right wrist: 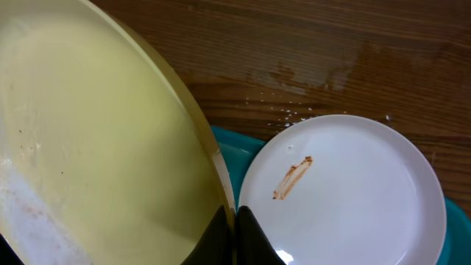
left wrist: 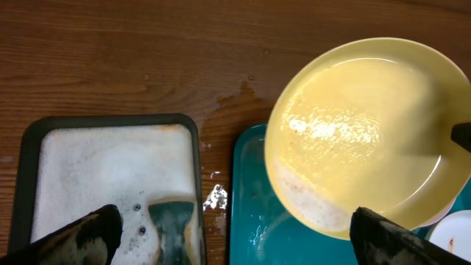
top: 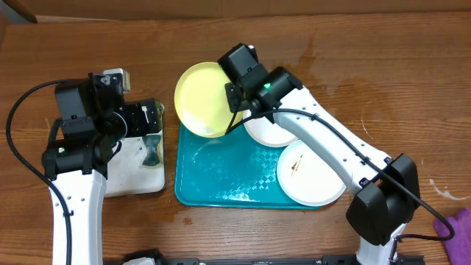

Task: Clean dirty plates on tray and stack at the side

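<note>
My right gripper (top: 234, 112) is shut on the rim of the yellow-green plate (top: 202, 99) and holds it tilted above the teal tray's (top: 221, 177) back left corner. The plate shows wet with foam at its lower edge in the left wrist view (left wrist: 360, 125) and fills the left of the right wrist view (right wrist: 96, 147), pinched at my fingertips (right wrist: 234, 224). Two white plates lie on the tray: one with an orange smear at the back (top: 266, 132) (right wrist: 346, 191), one at the front right (top: 309, 171). My left gripper (left wrist: 235, 235) is open and empty over the gap between the white tray and the teal tray.
A white tray with a black rim (left wrist: 110, 162), full of soapy foam, stands left of the teal tray, with a sponge (left wrist: 173, 228) in it. Water is spilled on the wooden table between them. A purple cloth (top: 456, 224) lies at the far right edge.
</note>
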